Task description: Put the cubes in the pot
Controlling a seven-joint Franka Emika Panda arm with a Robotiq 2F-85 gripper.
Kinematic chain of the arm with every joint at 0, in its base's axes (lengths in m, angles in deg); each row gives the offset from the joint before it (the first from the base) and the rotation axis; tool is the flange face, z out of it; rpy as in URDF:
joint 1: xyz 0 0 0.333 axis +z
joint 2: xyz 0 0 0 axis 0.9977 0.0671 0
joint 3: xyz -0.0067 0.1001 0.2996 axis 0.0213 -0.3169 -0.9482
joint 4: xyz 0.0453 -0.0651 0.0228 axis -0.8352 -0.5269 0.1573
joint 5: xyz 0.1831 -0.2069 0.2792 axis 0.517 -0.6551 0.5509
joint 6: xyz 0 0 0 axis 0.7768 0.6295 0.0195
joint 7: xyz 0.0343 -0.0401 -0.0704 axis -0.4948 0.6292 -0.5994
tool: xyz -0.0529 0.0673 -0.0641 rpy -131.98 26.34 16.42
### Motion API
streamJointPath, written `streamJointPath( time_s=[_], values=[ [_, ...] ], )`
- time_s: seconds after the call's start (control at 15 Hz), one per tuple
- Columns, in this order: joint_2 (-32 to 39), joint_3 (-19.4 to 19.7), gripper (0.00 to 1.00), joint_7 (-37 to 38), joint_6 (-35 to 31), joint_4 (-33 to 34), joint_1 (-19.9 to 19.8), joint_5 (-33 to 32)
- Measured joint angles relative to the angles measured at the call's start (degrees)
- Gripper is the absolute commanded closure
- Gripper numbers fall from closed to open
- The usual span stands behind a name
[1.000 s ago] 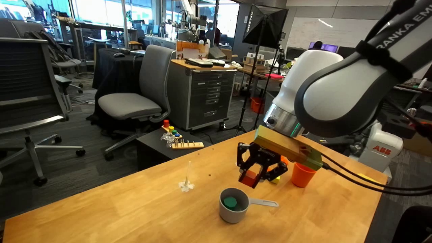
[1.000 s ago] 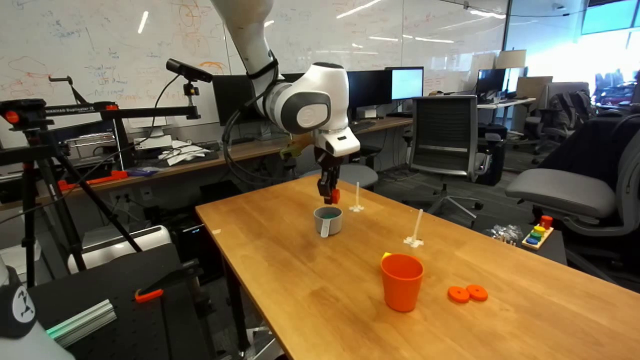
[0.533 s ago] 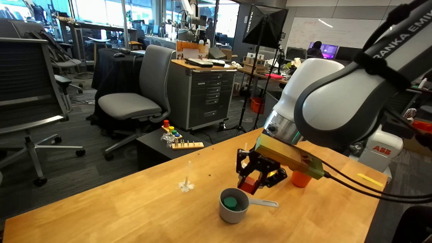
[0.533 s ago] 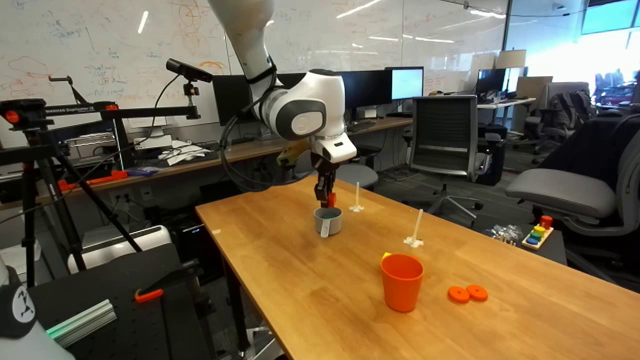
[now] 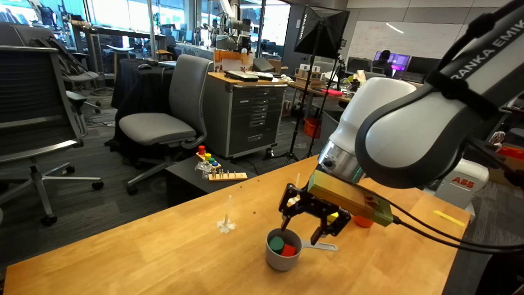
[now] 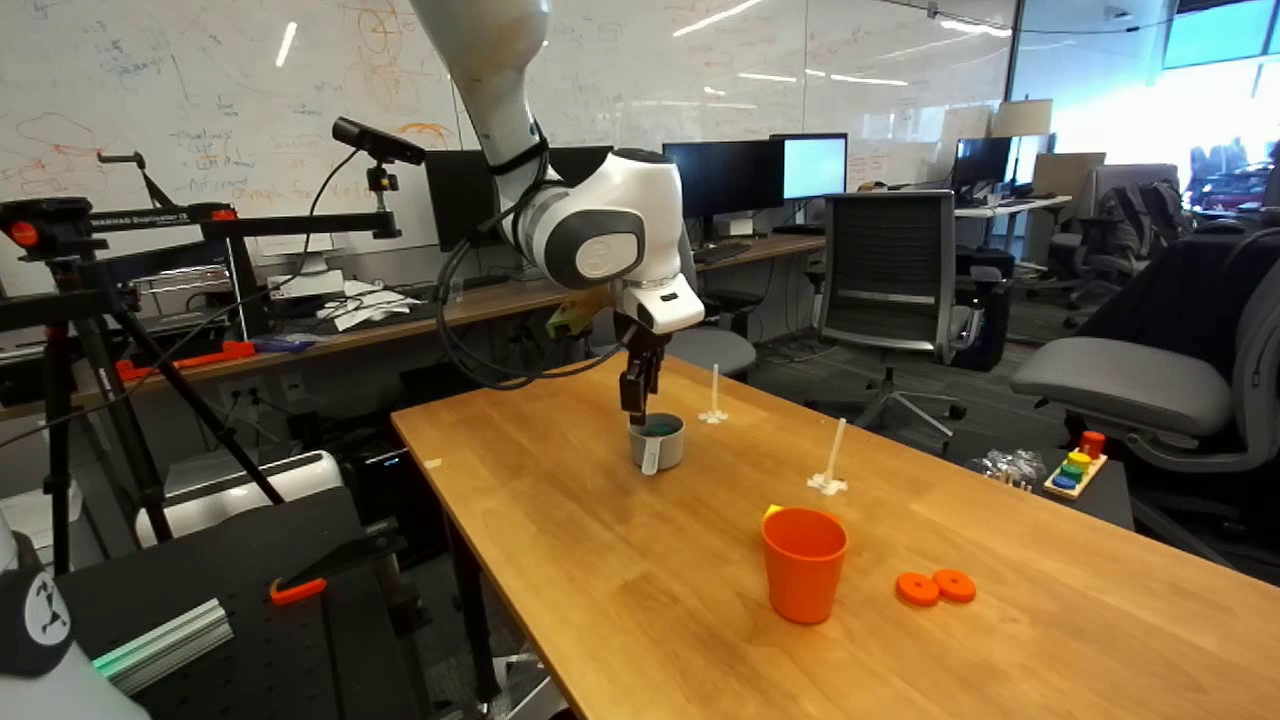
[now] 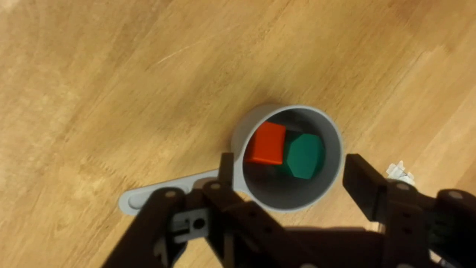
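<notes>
Cubes (image 7: 268, 142) in pot (image 7: 292, 191): red, faceted green

Glaring windows (image 5: 118, 18), light-streaked whiteboard (image 6: 650, 70), blurred claw (image 7: 288, 165)

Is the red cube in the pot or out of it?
In: the wrist view shows the red cube inside the pot, beside the green block, while the open hand holds nothing.

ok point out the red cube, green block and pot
Red cube (image 7: 267, 144): wrist view, its upper face.
Green block (image 7: 305, 156): wrist view, its upper face.
Pot (image 5: 280, 263): in an exterior view, its outer wall.
</notes>
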Motion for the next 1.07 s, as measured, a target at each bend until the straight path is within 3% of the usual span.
streamJointPath(
  time_s=[0.47,1.07],
  values=[
    [-0.85,1.29,0.00,0.00,-2.41,0.55,-0.04,0.03],
    [-5.00,11.31,0.00,0.28,-3.58,0.50,-0.64,-0.55]
  ],
)
